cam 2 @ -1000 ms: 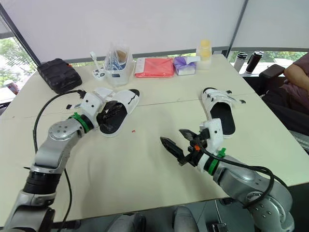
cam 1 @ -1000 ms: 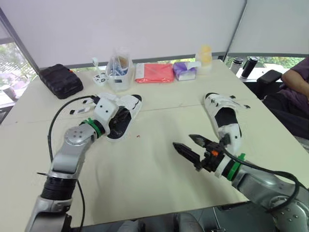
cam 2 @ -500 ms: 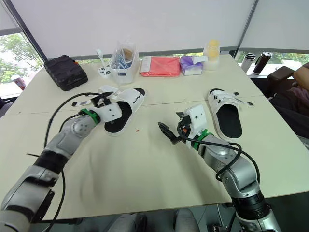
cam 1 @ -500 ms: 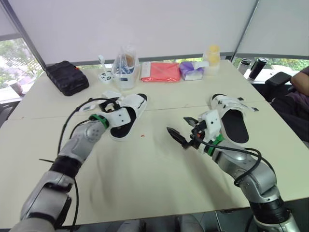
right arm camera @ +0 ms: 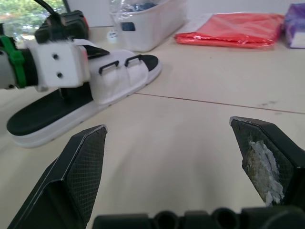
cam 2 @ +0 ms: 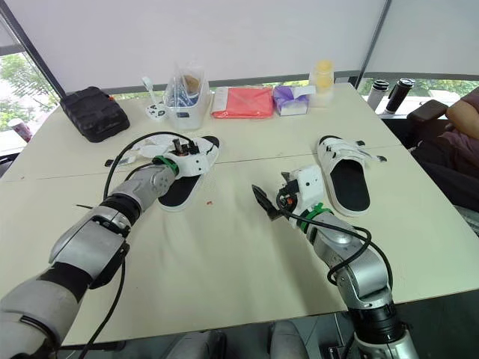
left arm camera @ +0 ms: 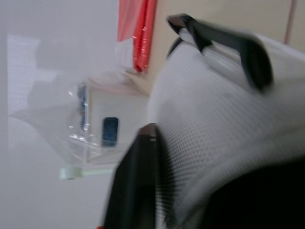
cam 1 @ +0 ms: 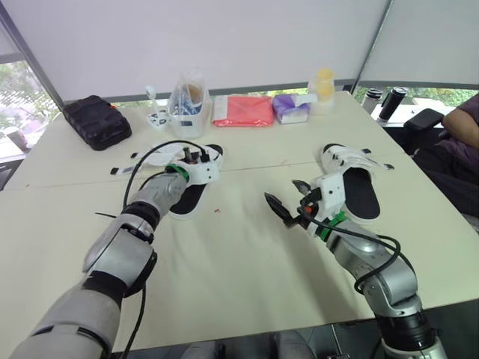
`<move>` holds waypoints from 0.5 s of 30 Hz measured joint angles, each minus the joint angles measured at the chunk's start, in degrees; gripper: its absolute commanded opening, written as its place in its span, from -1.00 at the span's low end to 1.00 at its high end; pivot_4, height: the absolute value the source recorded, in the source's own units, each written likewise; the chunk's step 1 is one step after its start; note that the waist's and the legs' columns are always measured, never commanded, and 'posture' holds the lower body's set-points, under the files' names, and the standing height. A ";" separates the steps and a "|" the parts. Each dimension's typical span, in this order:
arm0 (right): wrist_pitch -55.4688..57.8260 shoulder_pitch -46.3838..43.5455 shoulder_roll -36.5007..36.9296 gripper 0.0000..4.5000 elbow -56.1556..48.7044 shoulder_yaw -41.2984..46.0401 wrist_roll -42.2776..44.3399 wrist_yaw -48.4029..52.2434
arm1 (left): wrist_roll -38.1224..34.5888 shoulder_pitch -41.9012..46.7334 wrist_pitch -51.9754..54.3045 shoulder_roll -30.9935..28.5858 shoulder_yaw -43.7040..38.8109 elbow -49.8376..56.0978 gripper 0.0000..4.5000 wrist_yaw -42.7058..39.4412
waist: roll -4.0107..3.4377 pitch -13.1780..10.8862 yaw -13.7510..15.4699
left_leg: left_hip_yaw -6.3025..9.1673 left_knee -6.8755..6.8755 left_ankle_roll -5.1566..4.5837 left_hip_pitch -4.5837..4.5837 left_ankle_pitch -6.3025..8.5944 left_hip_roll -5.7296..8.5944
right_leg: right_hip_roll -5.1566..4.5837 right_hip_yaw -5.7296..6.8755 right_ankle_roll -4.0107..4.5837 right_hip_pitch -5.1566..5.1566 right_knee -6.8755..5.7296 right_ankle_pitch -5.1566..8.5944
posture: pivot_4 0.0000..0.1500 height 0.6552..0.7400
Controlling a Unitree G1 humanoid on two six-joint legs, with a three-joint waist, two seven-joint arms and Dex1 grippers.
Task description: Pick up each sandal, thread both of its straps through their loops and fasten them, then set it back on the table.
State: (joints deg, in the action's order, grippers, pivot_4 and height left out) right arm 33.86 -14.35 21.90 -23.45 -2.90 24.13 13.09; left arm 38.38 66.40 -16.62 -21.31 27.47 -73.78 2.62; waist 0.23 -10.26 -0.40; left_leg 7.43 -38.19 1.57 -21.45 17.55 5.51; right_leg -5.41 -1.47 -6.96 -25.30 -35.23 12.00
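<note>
One white sandal with a black insole [cam 1: 187, 196] lies left of centre on the table. My left gripper [cam 1: 196, 158] is right over its strap end; the left wrist view has the white mesh strap [left arm camera: 224, 119] and a black loop [left arm camera: 248, 47] pressed close. The second sandal [cam 1: 353, 183] lies flat at the right, straps toward the far side. My right gripper [cam 1: 287, 196] hovers just left of it, open wide and holding nothing. In the right wrist view its fingertips [right arm camera: 86, 162] frame bare table.
Along the far edge of the table [cam 1: 239, 262] stand a black case [cam 1: 93, 122], a clear tub with a bag [cam 1: 187, 105], a red packet [cam 1: 243, 111], a purple tissue pack [cam 1: 290, 108] and a yellow bottle [cam 1: 323, 84]. A person's arm [cam 1: 460, 123] is at the right.
The head camera has shifted. My left arm has stretched out, taking its gripper from the sandal's side to the strap end. The right gripper moved farther in, still open.
</note>
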 measured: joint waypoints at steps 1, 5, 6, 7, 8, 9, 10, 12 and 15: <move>0.00 0.41 -0.42 1.00 -0.57 0.10 -0.35 -0.23 | 0.15 0.15 0.23 0.00 0.04 -0.51 -0.99 0.14 | 0.00 0.01 -0.09 | 0.00 0.00 -0.02 0.02 0.01 0.00 | 0.00 0.00 0.00 0.01 -0.02 0.00 | 1.00 1.00; 0.04 0.94 -1.14 1.00 -1.25 1.59 -0.65 -1.04 | 1.24 0.13 -0.96 -0.60 1.20 -0.75 -0.99 0.78 | 0.00 0.01 -0.21 | 0.02 0.00 -0.02 0.03 0.01 0.00 | 0.01 0.00 0.00 0.00 -0.04 0.00 | 1.00 1.00; 0.05 0.99 -1.16 1.00 -1.41 2.52 -0.57 -1.19 | 1.81 0.09 -2.74 -1.40 1.85 -0.54 -0.99 1.04 | 0.01 0.00 -0.24 | 0.02 0.00 0.00 0.00 0.00 -0.01 | 0.01 0.00 0.00 -0.04 -0.05 0.00 | 1.00 1.00; 0.08 1.10 -1.14 1.00 -1.63 3.68 -0.39 -1.22 | 2.50 0.07 -4.48 -2.21 2.62 -0.20 -0.99 1.37 | 0.01 0.00 -0.29 | 0.02 0.00 0.01 -0.02 -0.01 0.00 | 0.01 -0.01 0.00 -0.06 -0.04 0.00 | 1.00 1.00; 0.11 1.29 -0.88 1.00 -2.09 5.29 0.02 -0.79 | 3.47 -0.03 -8.02 -3.77 3.63 0.51 -0.99 1.93 | 0.01 0.00 -0.33 | 0.01 0.01 0.03 -0.05 -0.02 -0.01 | 0.02 -0.02 0.00 -0.10 -0.04 0.00 | 1.00 1.00; 0.12 1.92 -0.11 1.00 -2.98 6.88 0.92 0.10 | 4.87 -0.29 -13.45 -6.01 5.20 2.21 -0.99 2.91 | 0.02 0.00 -0.29 | 0.02 0.03 0.06 -0.09 -0.04 -0.03 | 0.01 -0.02 0.00 -0.14 -0.01 0.00 | 1.00 1.00; 0.13 2.52 0.78 1.00 -3.68 8.15 1.60 0.93 | 6.08 -0.35 -18.16 -7.89 6.37 3.69 -0.99 3.95 | 0.02 -0.01 -0.21 | 0.02 0.06 0.07 -0.09 -0.04 -0.10 | 0.01 -0.02 0.00 -0.14 0.01 0.00 | 1.00 1.00; 0.20 3.52 3.45 1.00 -4.58 10.28 3.26 4.07 | 9.19 -0.38 -30.97 -12.72 9.19 8.59 -0.99 6.76 | 0.02 -0.01 -0.13 | 0.00 0.06 0.05 -0.15 -0.03 -0.13 | -0.03 -0.04 0.00 -0.16 0.05 0.00 | 1.00 1.00; 1.01 4.51 6.56 1.00 -4.65 12.77 6.25 8.52 | 13.73 -0.34 -43.90 -16.49 11.65 14.98 -0.99 11.79 | 0.02 0.00 0.14 | -0.06 0.03 0.00 -0.12 0.00 -0.03 | -0.13 -0.05 0.00 -0.10 0.10 0.00 | 1.00 1.00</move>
State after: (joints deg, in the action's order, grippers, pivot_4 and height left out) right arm 34.87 -9.84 28.46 -28.10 9.87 30.38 21.61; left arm 52.10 66.06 -60.53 -37.80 39.13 -58.79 14.41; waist 0.26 -10.27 -0.26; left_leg 7.38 -38.15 1.57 -21.57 17.56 5.47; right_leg -5.54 -1.52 -6.95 -25.41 -35.14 12.00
